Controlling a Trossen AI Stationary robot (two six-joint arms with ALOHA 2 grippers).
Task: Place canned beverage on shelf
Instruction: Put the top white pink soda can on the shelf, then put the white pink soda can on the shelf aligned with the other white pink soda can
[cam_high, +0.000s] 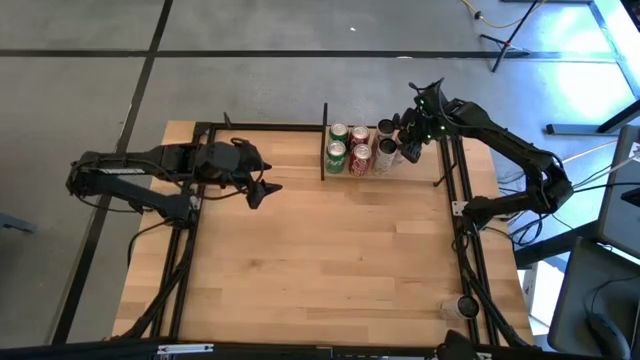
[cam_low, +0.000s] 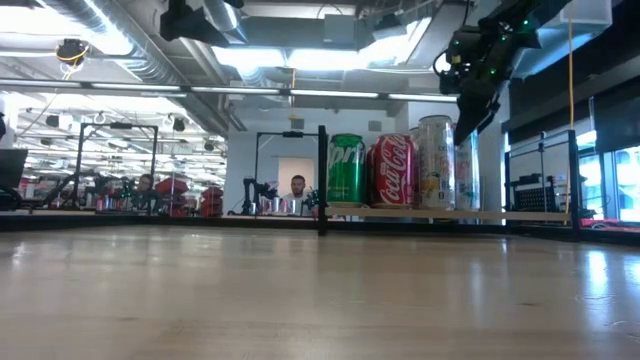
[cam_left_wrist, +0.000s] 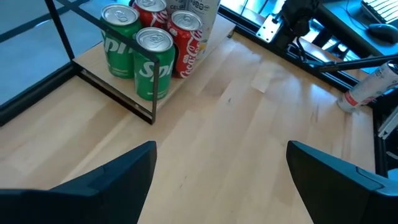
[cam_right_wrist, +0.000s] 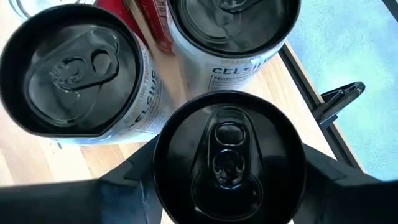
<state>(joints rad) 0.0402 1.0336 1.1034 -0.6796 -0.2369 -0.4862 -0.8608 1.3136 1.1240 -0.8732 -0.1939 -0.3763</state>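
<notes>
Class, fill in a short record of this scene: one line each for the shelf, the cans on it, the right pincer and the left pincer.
shelf: black-rod rack at the table's far edge
cans on shelf: two green cans, two red cans, three pale cans
right pincer: right pincer over the shelf's right end, closed on a dark-topped can
left pincer: left pincer open, empty, above the table left of the shelf
</notes>
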